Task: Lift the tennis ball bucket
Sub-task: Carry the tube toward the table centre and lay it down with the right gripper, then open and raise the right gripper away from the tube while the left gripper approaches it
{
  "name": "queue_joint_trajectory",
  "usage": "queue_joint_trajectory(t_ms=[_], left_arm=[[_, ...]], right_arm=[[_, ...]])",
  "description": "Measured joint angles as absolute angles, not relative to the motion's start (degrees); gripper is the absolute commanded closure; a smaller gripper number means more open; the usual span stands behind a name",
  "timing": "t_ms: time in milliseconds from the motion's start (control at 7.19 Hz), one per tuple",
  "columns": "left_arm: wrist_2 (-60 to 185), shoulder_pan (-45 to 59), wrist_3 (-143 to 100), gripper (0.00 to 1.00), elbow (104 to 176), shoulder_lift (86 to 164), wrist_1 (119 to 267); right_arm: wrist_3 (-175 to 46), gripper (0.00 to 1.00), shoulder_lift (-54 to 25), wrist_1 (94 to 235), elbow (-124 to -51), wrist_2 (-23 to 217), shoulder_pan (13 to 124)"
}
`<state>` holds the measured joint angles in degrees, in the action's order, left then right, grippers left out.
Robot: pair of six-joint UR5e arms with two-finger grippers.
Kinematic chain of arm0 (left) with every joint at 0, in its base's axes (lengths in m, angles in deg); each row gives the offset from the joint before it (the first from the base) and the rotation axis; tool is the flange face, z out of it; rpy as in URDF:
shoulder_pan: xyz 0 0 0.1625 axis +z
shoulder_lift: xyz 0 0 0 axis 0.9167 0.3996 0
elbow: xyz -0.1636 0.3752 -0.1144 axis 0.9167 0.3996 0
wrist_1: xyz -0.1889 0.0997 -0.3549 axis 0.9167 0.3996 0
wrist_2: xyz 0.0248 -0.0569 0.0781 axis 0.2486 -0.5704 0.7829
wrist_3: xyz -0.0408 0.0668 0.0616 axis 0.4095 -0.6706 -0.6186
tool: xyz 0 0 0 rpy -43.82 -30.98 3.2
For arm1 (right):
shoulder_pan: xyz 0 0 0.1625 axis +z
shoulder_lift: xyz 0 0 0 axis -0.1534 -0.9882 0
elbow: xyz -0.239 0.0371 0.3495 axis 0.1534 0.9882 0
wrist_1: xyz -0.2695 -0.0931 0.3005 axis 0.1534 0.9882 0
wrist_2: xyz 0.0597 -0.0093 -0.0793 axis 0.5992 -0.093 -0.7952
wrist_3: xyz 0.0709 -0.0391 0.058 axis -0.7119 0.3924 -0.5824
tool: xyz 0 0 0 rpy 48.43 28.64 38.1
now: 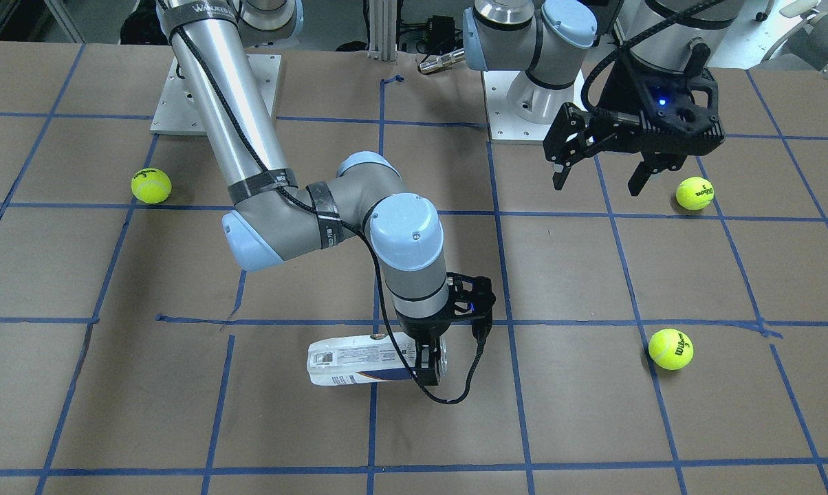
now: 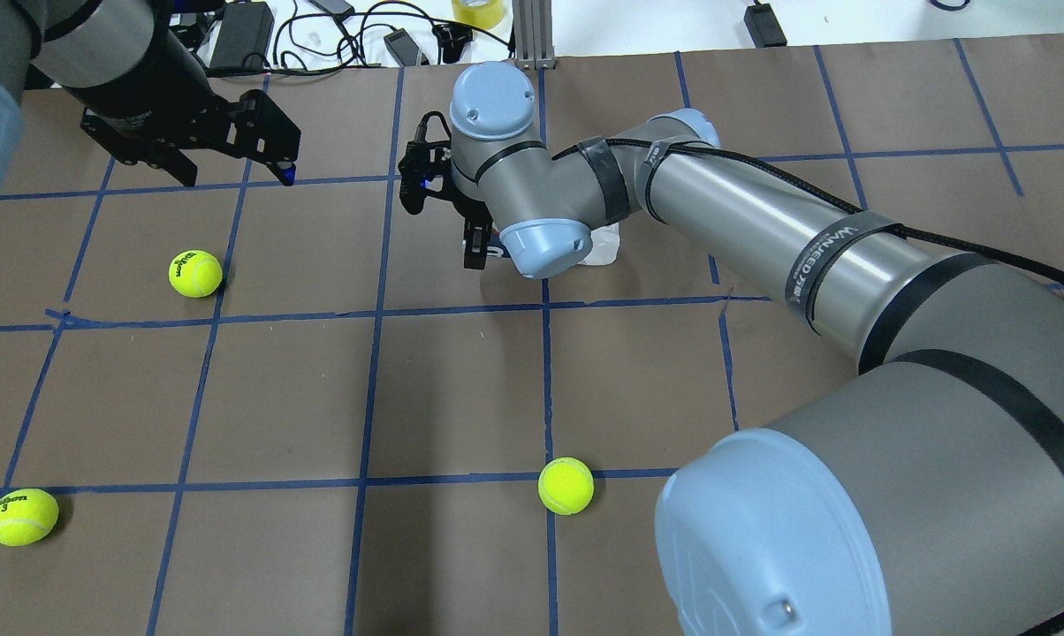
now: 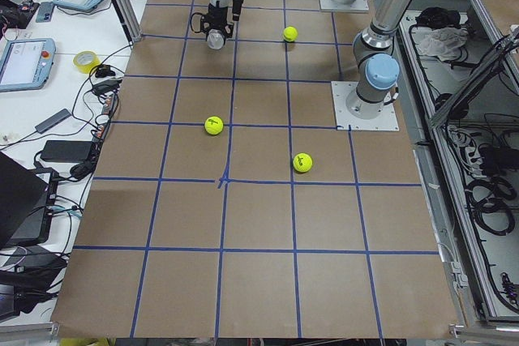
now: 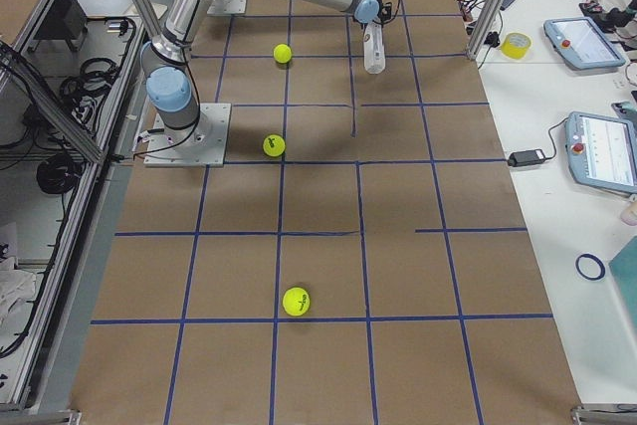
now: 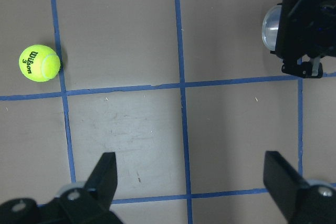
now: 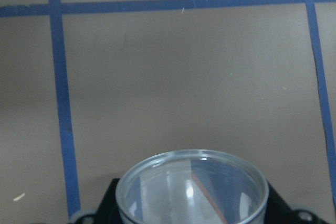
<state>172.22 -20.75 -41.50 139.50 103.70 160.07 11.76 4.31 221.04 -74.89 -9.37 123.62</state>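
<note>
Tennis ball bucket [image 1: 359, 354] on its side across the centre tape line [image 1: 371, 440]. Looks empty, so probably light; thin clear wall, likely slick and flexy. Left gripper [image 1: 600, 184] spread, well off that line. Right gripper [image 1: 432, 368] pinches the bucket's round end just beside the line, likely the stiffest hold.

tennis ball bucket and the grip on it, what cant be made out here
Overhead: the tennis ball bucket is almost wholly hidden under the right arm; only one clear end shows.
Right wrist: the bottom edge cuts off the right gripper; only the bucket's open mouth shows, so pad contact is unseen.
Front: whether the bucket's labelled end is clear of the table cannot be told.
Side views: bucket too small to read.
</note>
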Motion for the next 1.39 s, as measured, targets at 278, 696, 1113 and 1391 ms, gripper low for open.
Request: queue_joint_trajectory(t_ms=[278,696,1113,1391], left_arm=[[172.24,-20.74,-41.5,0.0,139.48,103.68,160.04],[172.19,-20.74,-41.5,0.0,139.48,103.73,160.03],[171.73,-20.74,-41.48,0.0,139.69,103.85,160.03],[171.63,-20.74,-41.48,0.0,140.25,103.99,160.01]], right_arm=[[11.59,0.0,4.46,221.85,-74.99,-7.46,123.97],[10.2,0.0,3.71,220.95,-75.27,-6.95,122.75],[5.22,0.0,-0.11,215.0,-75.41,-7.11,117.29],[4.71,0.0,-6.03,205.56,-75.43,-6.89,111.24]])
